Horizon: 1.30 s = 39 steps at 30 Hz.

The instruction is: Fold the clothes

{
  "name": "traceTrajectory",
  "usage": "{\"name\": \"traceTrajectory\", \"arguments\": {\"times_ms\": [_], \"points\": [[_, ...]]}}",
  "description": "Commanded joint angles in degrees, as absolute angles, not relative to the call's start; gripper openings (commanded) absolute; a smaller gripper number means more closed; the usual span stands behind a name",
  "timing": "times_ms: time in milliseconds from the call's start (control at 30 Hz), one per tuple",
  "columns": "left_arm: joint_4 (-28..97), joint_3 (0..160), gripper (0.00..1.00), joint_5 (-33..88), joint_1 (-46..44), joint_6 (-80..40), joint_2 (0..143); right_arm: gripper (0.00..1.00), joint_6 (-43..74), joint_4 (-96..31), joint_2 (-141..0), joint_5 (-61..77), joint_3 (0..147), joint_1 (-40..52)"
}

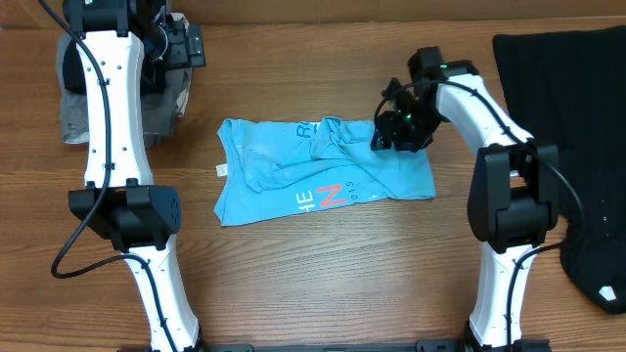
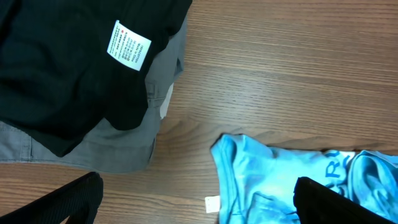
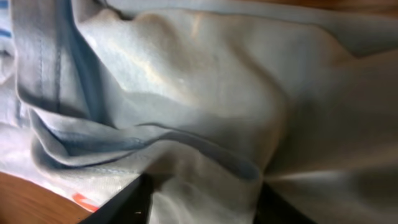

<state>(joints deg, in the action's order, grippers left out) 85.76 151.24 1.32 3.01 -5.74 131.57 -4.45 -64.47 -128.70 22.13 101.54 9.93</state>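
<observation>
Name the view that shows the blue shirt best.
Overhead: the whole shirt lies in frame, lettering included. Left wrist catches only one end; right wrist is a close-up of its folds.

We see a light blue soft-cloth T-shirt (image 1: pixel 323 171) printed with white lettering and one red letter N (image 1: pixel 331 196), plus a small white tag (image 1: pixel 221 169). In the right wrist view its blue reads paler, nearly grey-white, with an orange-red speck of print. The wooden table (image 1: pixel 323 284) is warm brown with streaky grain. A large loose black garment (image 1: pixel 577 147) is plain. A crumpled grey cloth garment (image 1: pixel 73 122) shows no pattern, and a second black garment (image 2: pixel 56 68) carries a white label (image 2: pixel 129 45) with fine dark print. The left gripper (image 2: pixel 196 193) and the right gripper (image 3: pixel 204 186) are black.
</observation>
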Motion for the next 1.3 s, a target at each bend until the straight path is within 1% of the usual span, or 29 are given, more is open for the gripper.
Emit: {"name": "traceTrajectory", "arguments": {"times_ms": [0, 33, 67, 333, 433, 500, 600, 767, 800, 833, 867, 933, 1200, 1267], "points": [[85.89, 151.61, 1.00, 1.48, 2.98, -5.10, 130.21, 0.43, -4.25, -63.81, -127.96, 23.64, 101.51, 12.40], [85.89, 151.61, 1.00, 1.48, 2.98, -5.10, 130.21, 0.40, -4.25, -63.86, -127.94, 23.62, 101.91, 12.43], [85.89, 151.61, 1.00, 1.48, 2.98, -5.10, 130.21, 0.39, -4.16, -63.94, -127.94, 23.62, 102.30, 12.43], [85.91, 151.61, 1.00, 1.50, 2.98, -5.10, 130.21, 0.39, -2.81, -67.90, -127.87, 21.08, 107.55, 10.74], [85.86, 151.61, 1.00, 1.50, 2.98, -5.10, 130.21, 0.37, -2.83, -68.71, -127.83, 21.08, 107.81, 11.31], [85.86, 151.61, 1.00, 1.50, 2.98, -5.10, 130.21, 0.34, -2.83, -68.88, -127.83, 21.08, 107.81, 11.90], [85.89, 151.61, 1.00, 1.50, 2.98, -5.10, 130.21, 0.31, -2.90, -68.66, -127.85, 20.99, 107.68, 12.80], [86.13, 151.61, 1.00, 1.50, 2.98, -5.10, 130.21, 0.31, -2.79, -67.55, -128.01, 17.34, 106.94, 13.82], [86.26, 151.61, 1.00, 1.50, 2.98, -5.10, 130.21, 0.33, -2.72, -67.55, -128.01, 16.40, 106.94, 13.87], [86.39, 151.61, 1.00, 1.50, 2.98, -5.10, 130.21, 0.40, -2.04, -67.51, -128.01, 14.66, 106.94, 13.87], [86.50, 151.61, 1.00, 1.50, 2.98, -5.10, 130.21, 0.44, -1.21, -67.31, -128.01, 12.91, 106.94, 13.87], [86.52, 151.61, 1.00, 1.50, 2.98, -5.10, 130.21, 0.45, -0.12, -66.57, -128.01, 10.37, 106.94, 13.78], [86.50, 151.61, 1.00, 1.50, 2.98, -5.10, 130.21, 0.45, -0.01, -63.99, -128.05, 10.61, 106.94, 13.50], [86.50, 151.61, 1.00, 1.50, 2.98, -5.10, 130.21, 0.41, -0.01, -63.48, -128.05, 11.42, 106.94, 13.54]]}}
